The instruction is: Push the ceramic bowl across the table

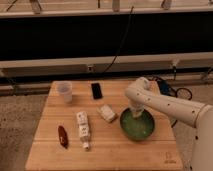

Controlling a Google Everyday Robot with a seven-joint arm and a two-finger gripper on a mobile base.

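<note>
Warm, yellowish indoor light is falling evenly from above onto the table (105,150), which is reading as the brightest area. The background band behind it is lying in deep shadow. Soft, short shadows are sitting close under the objects. A pale sheen is showing inside the ceramic bowl (137,126), where the gripper (136,112) is reaching over its far rim. The whole view is appearing soft, with blurred edges and no fine detail.
</note>
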